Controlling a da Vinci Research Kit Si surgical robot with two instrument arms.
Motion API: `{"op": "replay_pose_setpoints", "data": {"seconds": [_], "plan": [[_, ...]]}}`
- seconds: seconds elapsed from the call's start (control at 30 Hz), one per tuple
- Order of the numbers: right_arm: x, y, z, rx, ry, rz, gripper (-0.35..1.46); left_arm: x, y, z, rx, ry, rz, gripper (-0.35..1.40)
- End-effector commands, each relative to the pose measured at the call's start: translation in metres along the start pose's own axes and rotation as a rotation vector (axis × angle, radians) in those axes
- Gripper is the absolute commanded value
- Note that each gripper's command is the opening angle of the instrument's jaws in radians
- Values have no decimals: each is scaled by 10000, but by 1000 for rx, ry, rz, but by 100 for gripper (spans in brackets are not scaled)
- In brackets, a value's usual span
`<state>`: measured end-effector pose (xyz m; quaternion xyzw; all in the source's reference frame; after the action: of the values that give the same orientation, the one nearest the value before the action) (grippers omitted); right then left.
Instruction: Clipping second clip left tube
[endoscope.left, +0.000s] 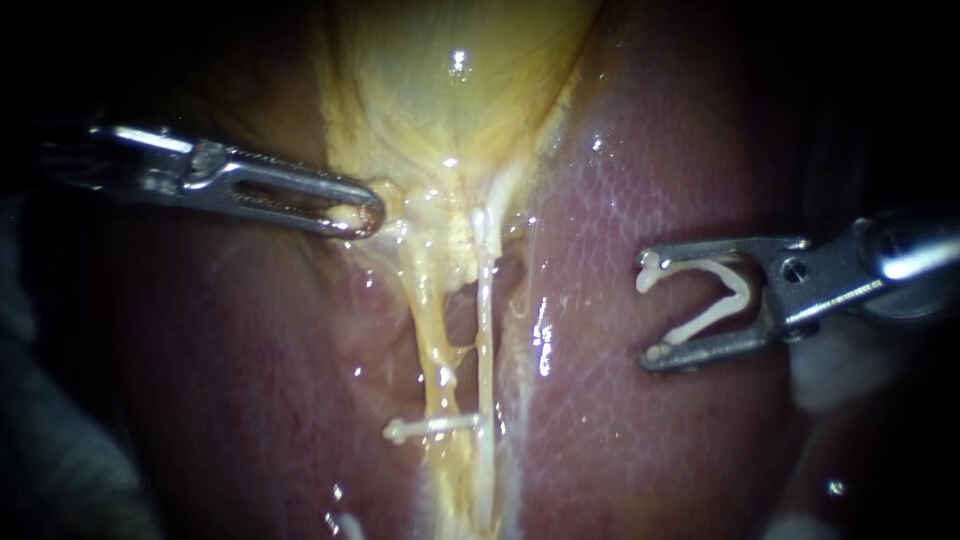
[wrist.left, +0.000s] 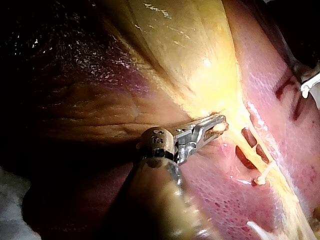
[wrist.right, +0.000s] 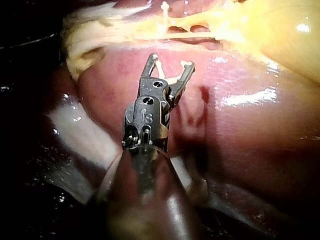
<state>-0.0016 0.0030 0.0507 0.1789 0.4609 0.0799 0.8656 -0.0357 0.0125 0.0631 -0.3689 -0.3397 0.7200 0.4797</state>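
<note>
The yellow gallbladder (endoscope.left: 450, 90) narrows into two tubes over the liver (endoscope.left: 650, 430). The left tube (endoscope.left: 428, 320) is yellowish and the right tube (endoscope.left: 485, 330) is whitish. A white clip (endoscope.left: 430, 427) lies shut across the left tube low down, and it also shows as the clip (wrist.left: 262, 175) and the clip (wrist.right: 164, 17). My left instrument (endoscope.left: 355, 215) (wrist.left: 218, 125) is shut on gallbladder tissue just above the tubes. My right instrument (endoscope.left: 650, 312) (wrist.right: 172, 61) hangs over the liver, well right of the tubes. Its jaws stand wide apart around an open white clip (endoscope.left: 742, 290) (wrist.right: 159, 66).
Glistening pink liver surrounds the tubes on both sides. A dark window (endoscope.left: 462, 320) gapes between the two tubes above the placed clip. White gauze-like material (endoscope.left: 840, 375) shows under the right instrument's shaft.
</note>
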Motion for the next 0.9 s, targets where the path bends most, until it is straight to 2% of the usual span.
{"op": "replay_pose_setpoints", "data": {"seconds": [0.03,0.17,0.3,0.43,0.7,0.77,0.9], "plan": [[0,0,0,0,0,0,50,1,0,-5,-1,0,0,-35],[0,0,0,-1,3,0,50,10,3,-31,9,11,-5,-35],[0,0,0,-1,3,0,50,23,15,-68,22,34,-19,-35],[0,0,0,-1,3,0,50,30,27,-88,24,52,-37,-35],[5,-4,10,22,19,2,50,28,27,-84,27,54,-37,-35],[8,-6,17,67,40,2,50,28,26,-84,27,54,-37,-35],[13,-11,35,90,75,5,50,28,26,-85,27,54,-37,-35]]}}
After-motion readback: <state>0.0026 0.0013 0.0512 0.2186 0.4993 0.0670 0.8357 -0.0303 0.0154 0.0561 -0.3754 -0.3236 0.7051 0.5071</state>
